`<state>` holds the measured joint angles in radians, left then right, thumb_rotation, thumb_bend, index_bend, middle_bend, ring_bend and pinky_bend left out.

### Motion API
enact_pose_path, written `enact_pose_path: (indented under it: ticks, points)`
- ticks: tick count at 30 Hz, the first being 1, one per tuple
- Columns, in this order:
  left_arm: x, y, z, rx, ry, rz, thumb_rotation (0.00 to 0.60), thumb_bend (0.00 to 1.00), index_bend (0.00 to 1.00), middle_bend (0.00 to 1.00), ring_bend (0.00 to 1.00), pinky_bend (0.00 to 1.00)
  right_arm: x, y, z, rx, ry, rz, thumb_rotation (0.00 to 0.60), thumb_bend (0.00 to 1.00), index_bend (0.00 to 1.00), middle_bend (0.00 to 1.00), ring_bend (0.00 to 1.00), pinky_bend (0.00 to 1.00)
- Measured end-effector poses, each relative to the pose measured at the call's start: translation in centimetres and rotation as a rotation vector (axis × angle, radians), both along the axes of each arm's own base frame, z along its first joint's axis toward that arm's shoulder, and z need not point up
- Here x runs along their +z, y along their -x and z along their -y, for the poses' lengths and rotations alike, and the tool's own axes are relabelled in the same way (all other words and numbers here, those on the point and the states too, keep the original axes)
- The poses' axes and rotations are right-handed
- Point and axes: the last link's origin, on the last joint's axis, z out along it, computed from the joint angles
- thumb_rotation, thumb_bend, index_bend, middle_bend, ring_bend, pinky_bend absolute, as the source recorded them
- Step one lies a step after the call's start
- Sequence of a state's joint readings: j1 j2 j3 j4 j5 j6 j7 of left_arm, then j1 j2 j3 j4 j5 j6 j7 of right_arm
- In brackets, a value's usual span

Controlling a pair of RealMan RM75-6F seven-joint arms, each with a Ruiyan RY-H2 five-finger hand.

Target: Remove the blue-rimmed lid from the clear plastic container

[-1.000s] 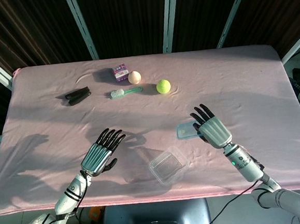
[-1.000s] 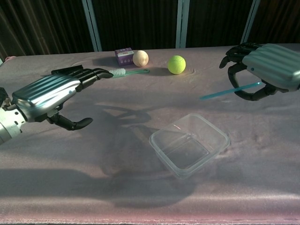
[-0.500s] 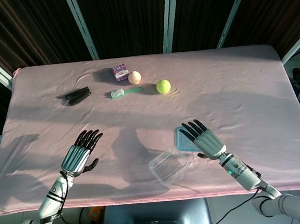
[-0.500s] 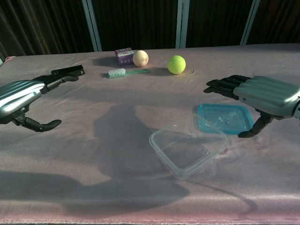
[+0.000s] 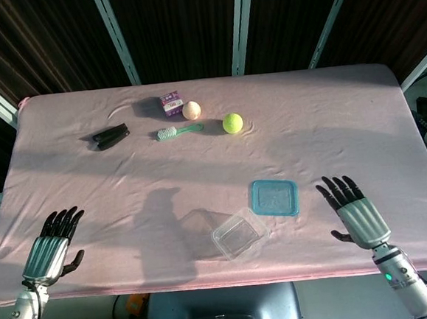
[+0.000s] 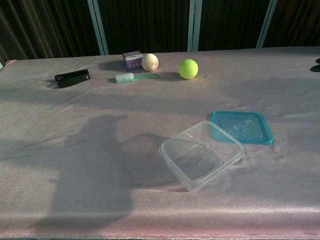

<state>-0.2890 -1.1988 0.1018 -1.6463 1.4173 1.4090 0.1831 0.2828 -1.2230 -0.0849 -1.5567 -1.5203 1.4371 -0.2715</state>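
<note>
The blue-rimmed lid [image 5: 274, 197] lies flat on the pink tablecloth [image 5: 329, 121], right of centre in the head view, just beside the far right corner of the clear plastic container [image 5: 239, 233], which sits open and empty near the lower middle of the frame; in the chest view the lid [image 6: 242, 127] seems to touch or slightly tuck behind the container [image 6: 202, 154] at that corner, though I cannot tell whether they really meet. With the lid off and resting apart from the tub's mouth, the task looks finished. Both pieces read as thin, light moulded plastic: the lid probably flexes a little and is slick on its flat panel, so the raised rim at an edge would be the sensible place to pinch it, and lying flush on soft cloth it would be awkward to get fingers under. The container is likely so light that a nudge would slide it. The right hand [image 5: 357, 214] hovers at the lower right of the head view, well apart from the lid, fingers spread and holding nothing; the left hand [image 5: 52, 247] sits at the lower left edge, likewise spread and empty. Along the upper part of the frame lie a black stapler [image 5: 109, 136], a small purple box [image 5: 170, 102], a pale egg-like ball [image 5: 191, 110], a green brush [image 5: 178, 131] and a tennis ball [image 5: 232, 122].
</note>
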Motion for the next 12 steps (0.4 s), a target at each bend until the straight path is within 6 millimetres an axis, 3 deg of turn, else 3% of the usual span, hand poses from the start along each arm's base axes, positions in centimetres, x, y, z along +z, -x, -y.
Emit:
enact_pose_path:
  ticks: [6,12]
  points:
    - [2.7,2.1,3.5,0.026,-0.149,-0.022,0.6,0.35,0.0,0.0,0.0,0.0,4.1,3.4,-6.2,-0.209,0.235,0.022,0.6,0.12,0.0,0.0,0.0,0.0]
    - [3.0,2.4,4.2,0.013,-0.154,-0.012,0.6,0.35,0.0,0.0,0.0,0.0,4.4,4.1,-6.4,-0.236,0.213,0.031,0.6,0.12,0.0,0.0,0.0,0.0]
